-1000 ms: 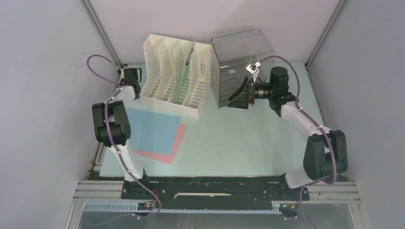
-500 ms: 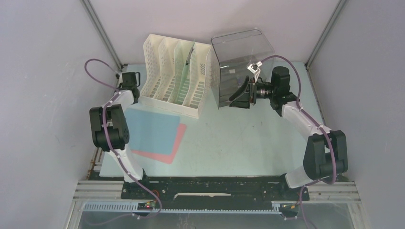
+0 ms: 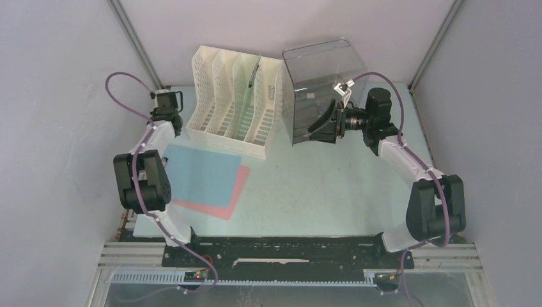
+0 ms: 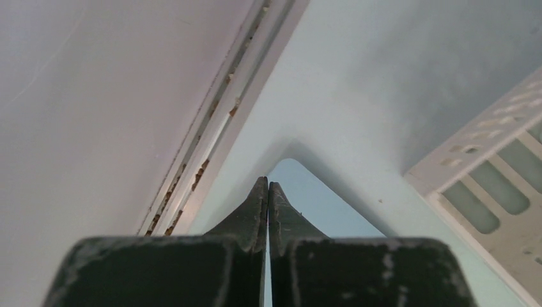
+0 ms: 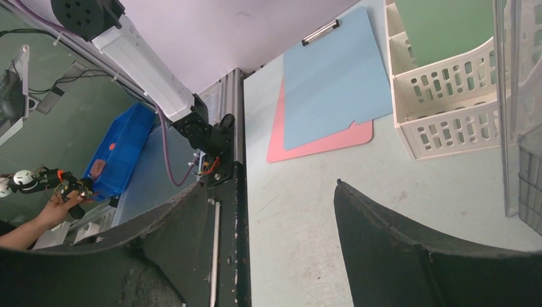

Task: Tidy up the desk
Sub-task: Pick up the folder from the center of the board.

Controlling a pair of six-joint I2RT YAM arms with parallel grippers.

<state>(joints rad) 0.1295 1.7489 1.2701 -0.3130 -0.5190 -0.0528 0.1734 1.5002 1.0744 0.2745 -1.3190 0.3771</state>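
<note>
The desk [image 3: 319, 192] is lying beneath both arms; the right gripper [image 3: 319, 125] is gaping at the far-edge clear box [image 3: 319, 70]; the left gripper [image 3: 166, 99], pinched together and empty in the far left corner, is likely needing to open for the blue clipboard [image 3: 201, 173].

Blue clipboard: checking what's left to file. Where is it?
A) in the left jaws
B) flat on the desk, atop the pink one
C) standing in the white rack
B: the blue clipboard lies flat on the desk, overlapping the pink clipboard, outside the rack.
</note>
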